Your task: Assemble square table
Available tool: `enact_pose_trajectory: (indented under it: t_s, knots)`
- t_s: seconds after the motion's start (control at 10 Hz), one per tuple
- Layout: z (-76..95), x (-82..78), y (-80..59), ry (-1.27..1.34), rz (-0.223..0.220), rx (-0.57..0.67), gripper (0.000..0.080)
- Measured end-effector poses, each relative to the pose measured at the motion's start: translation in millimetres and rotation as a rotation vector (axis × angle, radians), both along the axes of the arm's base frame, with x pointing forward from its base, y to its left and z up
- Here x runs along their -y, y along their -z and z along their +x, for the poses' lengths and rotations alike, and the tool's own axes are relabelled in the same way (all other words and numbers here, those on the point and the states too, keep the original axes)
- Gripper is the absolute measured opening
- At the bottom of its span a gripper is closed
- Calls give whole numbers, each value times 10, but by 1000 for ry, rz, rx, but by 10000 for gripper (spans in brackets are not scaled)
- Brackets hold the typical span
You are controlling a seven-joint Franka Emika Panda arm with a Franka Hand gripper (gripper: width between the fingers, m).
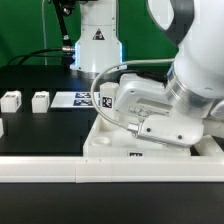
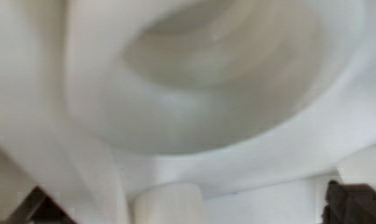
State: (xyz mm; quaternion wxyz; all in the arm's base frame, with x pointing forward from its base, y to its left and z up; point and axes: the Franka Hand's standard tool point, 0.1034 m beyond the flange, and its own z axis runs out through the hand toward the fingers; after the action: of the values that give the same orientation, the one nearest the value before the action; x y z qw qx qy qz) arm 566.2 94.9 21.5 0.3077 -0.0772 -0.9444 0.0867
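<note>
The square table top (image 1: pixel 108 143) is a large white piece that lies at the front of the black table, against the border rail. My gripper (image 1: pixel 130 128) is down on it, its fingers hidden under the white hand. The wrist view is filled by blurred white plastic very close up, with a round corner socket (image 2: pixel 220 70) in it and a rounded white shape (image 2: pixel 194 203) near the jaws. The jaws are open and hold nothing. Two small white legs (image 1: pixel 10 100) (image 1: pixel 40 100) stand at the exterior view's left, and a tagged leg (image 1: pixel 105 97) stands in the top's back left corner.
The marker board (image 1: pixel 72 100) lies flat behind the top. The long white border rail (image 1: pixel 40 172) runs along the front edge. Another small white part (image 1: pixel 2 128) sits at the far left edge. The robot base (image 1: pixel 95 40) stands at the back.
</note>
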Motion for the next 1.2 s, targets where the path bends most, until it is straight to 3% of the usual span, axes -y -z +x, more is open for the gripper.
enact_pose_trajectory:
  t_s: [0.5,0.6,0.7,0.8,0.9,1.0,1.1,1.2]
  knots:
    - [29,-5,-42,13,-1,8,649]
    - [123,44,-308,38,-10,48,649]
    - [138,181,-610,44,-25,78,649]
    - [129,353,-817,59,-44,96,649]
    - [137,656,-1056,94,-77,124,649]
    - [130,912,-1185,103,-106,170,649]
    - [118,1149,-1200,139,-114,235,649]
    - [40,1400,-1134,232,-156,291,649]
